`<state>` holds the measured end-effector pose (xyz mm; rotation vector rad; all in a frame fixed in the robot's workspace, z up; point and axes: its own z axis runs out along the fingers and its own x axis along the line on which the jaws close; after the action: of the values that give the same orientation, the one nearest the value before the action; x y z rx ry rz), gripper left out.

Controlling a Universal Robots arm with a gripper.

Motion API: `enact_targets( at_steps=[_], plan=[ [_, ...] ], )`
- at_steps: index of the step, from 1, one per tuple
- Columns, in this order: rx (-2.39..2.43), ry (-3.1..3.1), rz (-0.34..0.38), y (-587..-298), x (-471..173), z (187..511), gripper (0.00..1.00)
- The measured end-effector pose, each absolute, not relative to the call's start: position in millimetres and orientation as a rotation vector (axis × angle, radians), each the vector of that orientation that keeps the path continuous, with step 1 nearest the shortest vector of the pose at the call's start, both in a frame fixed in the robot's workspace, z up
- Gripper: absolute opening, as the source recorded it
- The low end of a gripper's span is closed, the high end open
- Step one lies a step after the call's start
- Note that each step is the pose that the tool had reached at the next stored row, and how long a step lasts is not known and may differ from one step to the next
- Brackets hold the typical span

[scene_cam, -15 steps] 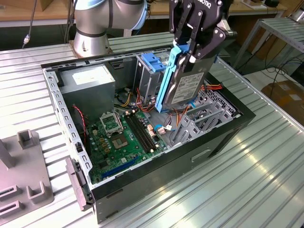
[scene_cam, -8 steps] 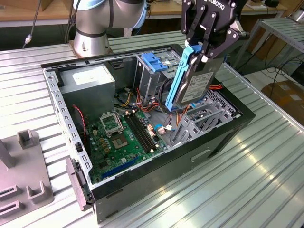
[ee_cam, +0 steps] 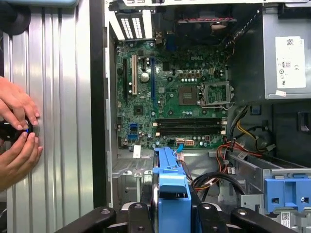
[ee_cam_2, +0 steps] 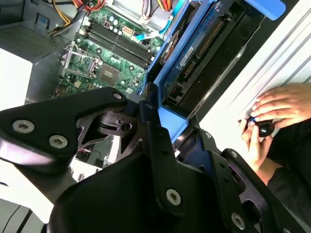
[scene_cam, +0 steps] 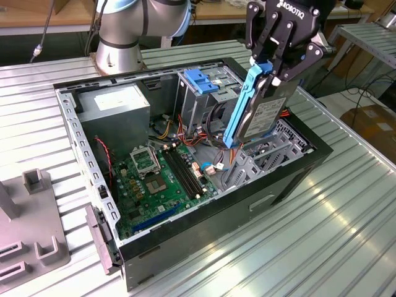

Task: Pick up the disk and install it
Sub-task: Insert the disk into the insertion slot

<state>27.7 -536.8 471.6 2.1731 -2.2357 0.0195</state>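
Your tool [scene_cam: 276, 67] clamps the upper end of the disk [scene_cam: 265, 117], holding it over an open computer case [scene_cam: 204, 232].
The disk stands nearly upright on its long axis, leaning a little, its lower end reaching down into the case near the exterior view's right. The case lies on its side on the ribbed metal surface [scene_cam: 309, 241] and holds a green motherboard [scene_cam: 158, 179], a grey power supply box [scene_cam: 114, 108], cables [scene_cam: 218, 114] and a silver drive cage [scene_cam: 193, 99] with a blue tab [scene_cam: 201, 80].
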Motion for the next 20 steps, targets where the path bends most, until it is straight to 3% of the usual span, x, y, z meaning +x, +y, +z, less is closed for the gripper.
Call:
enact_targets(
  at_steps=[20],
  plan=[
    [2.173,-2.235,0.02,-553,68,464,0.37]
  ],
)
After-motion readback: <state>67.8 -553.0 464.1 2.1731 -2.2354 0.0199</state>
